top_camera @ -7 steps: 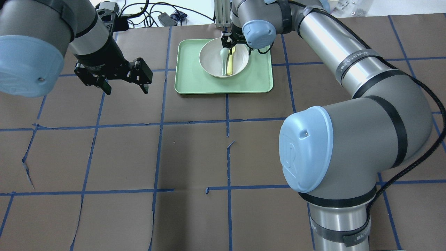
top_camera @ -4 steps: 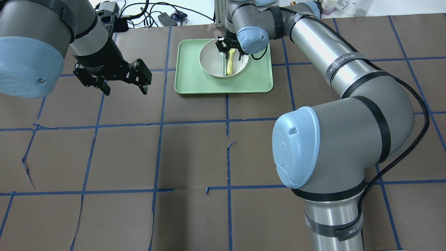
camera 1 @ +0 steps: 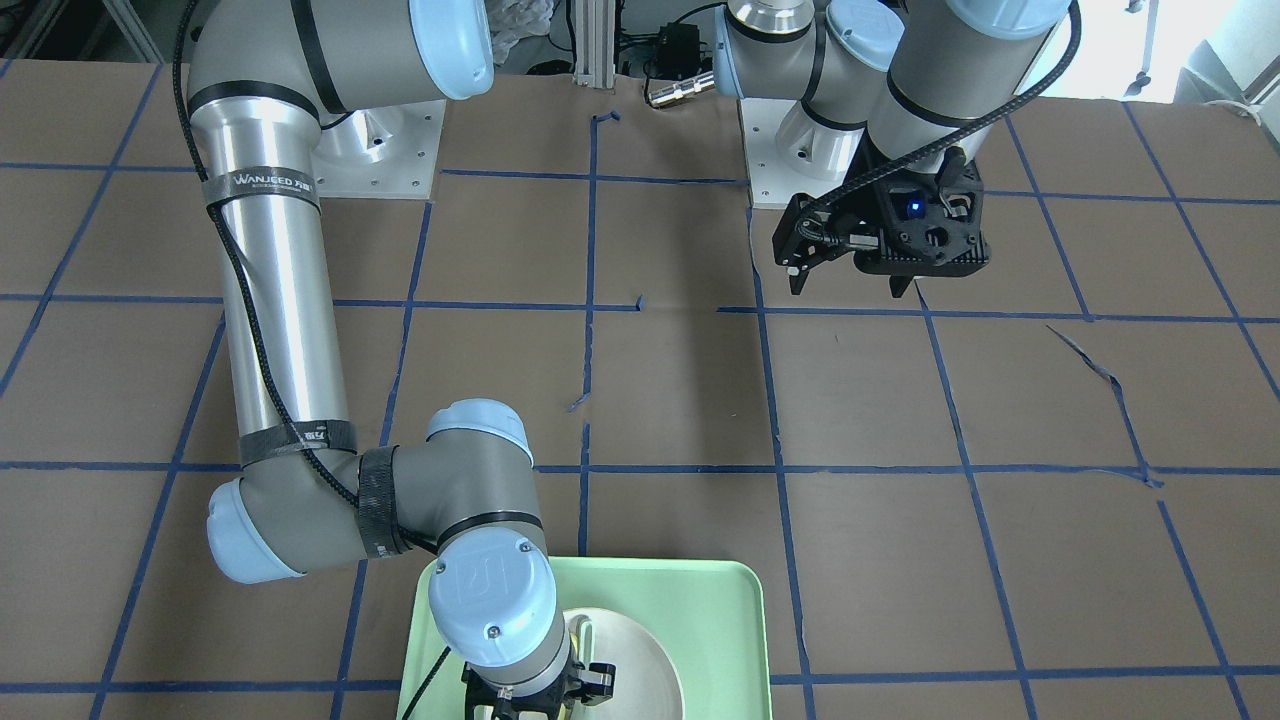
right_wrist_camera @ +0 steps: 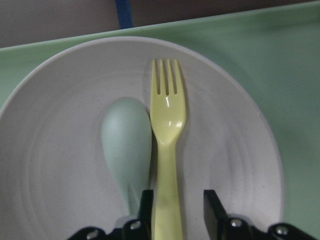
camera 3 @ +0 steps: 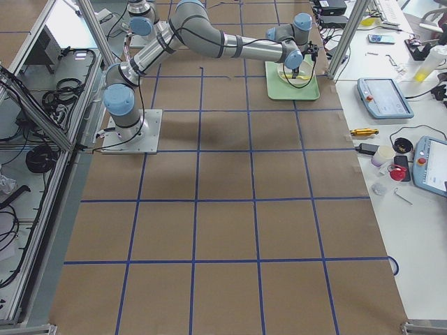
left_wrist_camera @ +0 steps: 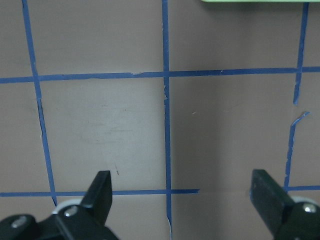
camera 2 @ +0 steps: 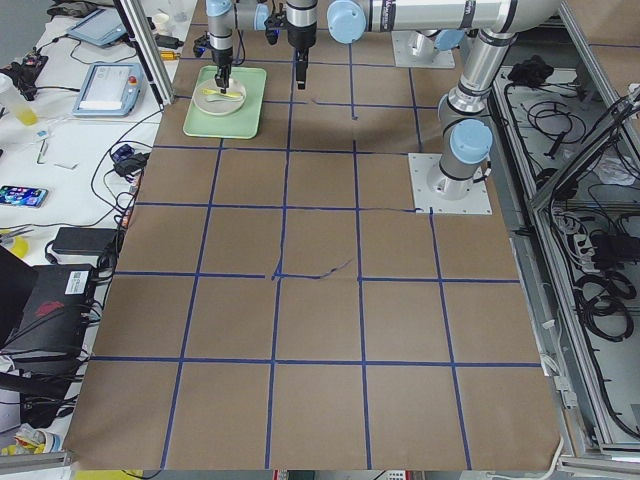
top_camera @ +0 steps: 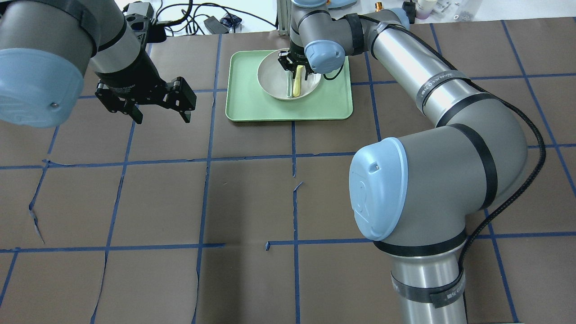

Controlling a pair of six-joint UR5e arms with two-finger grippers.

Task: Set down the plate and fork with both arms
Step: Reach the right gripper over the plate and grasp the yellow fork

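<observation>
The off-white plate (top_camera: 271, 77) sits on the light-green tray (top_camera: 245, 105) at the table's far middle. The pale-yellow fork (top_camera: 296, 86) lies in the plate beside a grey-green spoon (top_camera: 288, 90). In the right wrist view the fork (right_wrist_camera: 167, 115) lies tines away from me, right of the spoon (right_wrist_camera: 125, 135), on the plate (right_wrist_camera: 55, 170). My right gripper (top_camera: 294, 67) is low over the plate, open, its jaws on either side of the fork's handle (right_wrist_camera: 177, 210). My left gripper (top_camera: 163, 119) is open and empty, hanging over bare table left of the tray.
Brown paper with blue tape lines covers the table. Cables and a black box (top_camera: 139, 18) lie beyond the far edge. The tray's edge (left_wrist_camera: 255, 1) shows at the top of the left wrist view. An aluminium post (top_camera: 283, 18) stands behind the tray.
My right gripper has come lower over the plate and now straddles the fork's handle, hiding the spoon's bowl from overhead. The left arm has not moved.
</observation>
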